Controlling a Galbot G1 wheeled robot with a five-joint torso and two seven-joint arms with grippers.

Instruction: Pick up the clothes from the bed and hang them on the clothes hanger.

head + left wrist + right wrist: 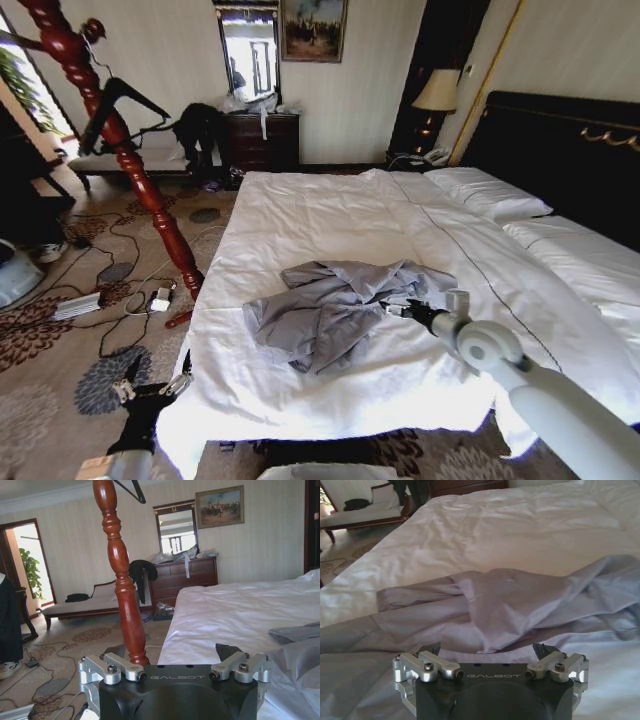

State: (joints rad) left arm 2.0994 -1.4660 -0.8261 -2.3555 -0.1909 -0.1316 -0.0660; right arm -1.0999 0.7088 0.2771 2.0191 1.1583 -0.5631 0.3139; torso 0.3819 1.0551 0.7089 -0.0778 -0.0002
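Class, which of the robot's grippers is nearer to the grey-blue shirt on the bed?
Right. The right gripper is at the shirt's edge on the bed; the left gripper is held above bed height off the bed's corner, apart from it.

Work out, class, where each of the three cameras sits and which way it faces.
Head view: on the head, looking down the bed; right gripper at the shirt, left gripper above bed height beside the bed.
Left wrist view: behind the open left gripper, facing the wooden pole and dresser.
Right wrist view: behind the open right gripper, facing the shirt.
All share bed and shirt.
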